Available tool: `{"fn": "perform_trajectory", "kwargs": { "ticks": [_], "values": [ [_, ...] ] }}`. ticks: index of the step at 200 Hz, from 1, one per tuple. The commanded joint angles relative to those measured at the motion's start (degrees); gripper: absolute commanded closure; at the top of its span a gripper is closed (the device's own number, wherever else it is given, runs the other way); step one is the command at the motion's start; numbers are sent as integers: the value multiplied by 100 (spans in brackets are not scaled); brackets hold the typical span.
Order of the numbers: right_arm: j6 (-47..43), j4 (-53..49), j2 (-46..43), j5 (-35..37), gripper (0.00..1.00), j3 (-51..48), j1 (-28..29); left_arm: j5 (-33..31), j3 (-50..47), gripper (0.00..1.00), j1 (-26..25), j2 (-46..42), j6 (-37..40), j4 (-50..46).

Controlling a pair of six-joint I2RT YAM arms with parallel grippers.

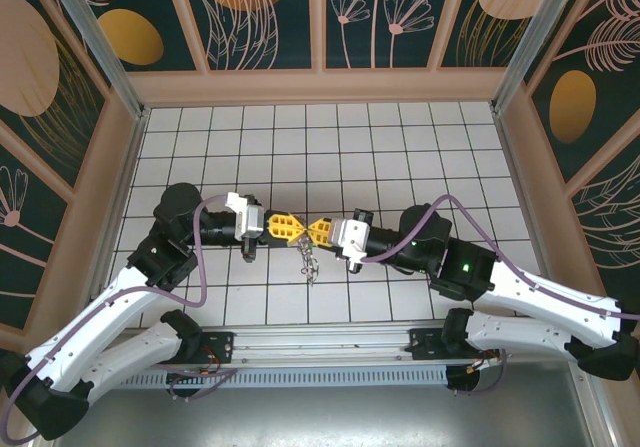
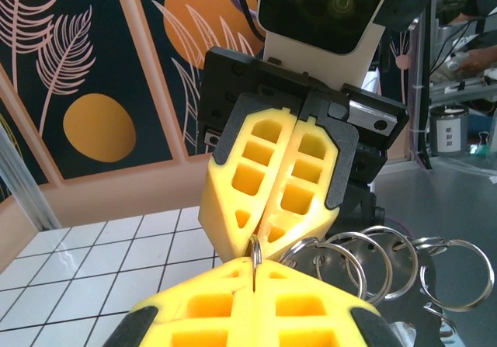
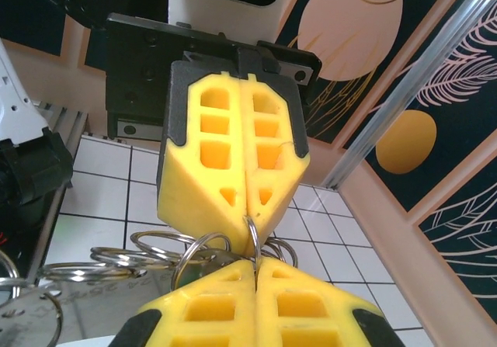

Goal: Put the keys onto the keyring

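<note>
My two grippers meet tip to tip above the middle of the tiled floor. The left gripper and the right gripper are both shut on the same thin silver keyring, which stands edge-on between their yellow fingers. Several more linked silver rings hang beside the pinch. The keys dangle as a small silvery bunch just below the two tips. A flat silvery piece of that bunch lies low at the left of the right wrist view.
White tiled floor stretches behind the grippers to the patterned back wall. Side walls close in left and right. A metal rail runs along the near edge between the arm bases.
</note>
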Motion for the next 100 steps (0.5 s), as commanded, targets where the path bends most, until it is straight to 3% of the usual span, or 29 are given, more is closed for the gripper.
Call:
{"fn": "perform_trajectory", "kwargs": {
  "ticks": [1,15,52,84,100],
  "values": [
    [-84,-150,132,293,100,300,-79,5,292,100,-50,11,280,-202],
    [-176,-396,221,447,100,452,-97,-260,326,100,-43,-4,482,-474],
    [-462,-1215,621,595,100,978,-84,-782,558,86,-48,139,939,-1225],
    [-629,-1541,983,719,100,1318,-24,-1046,615,85,-47,232,1144,-1420],
    [-688,-1773,1248,922,100,1583,50,-1090,669,93,-49,305,1176,-1508]
  ]
}}
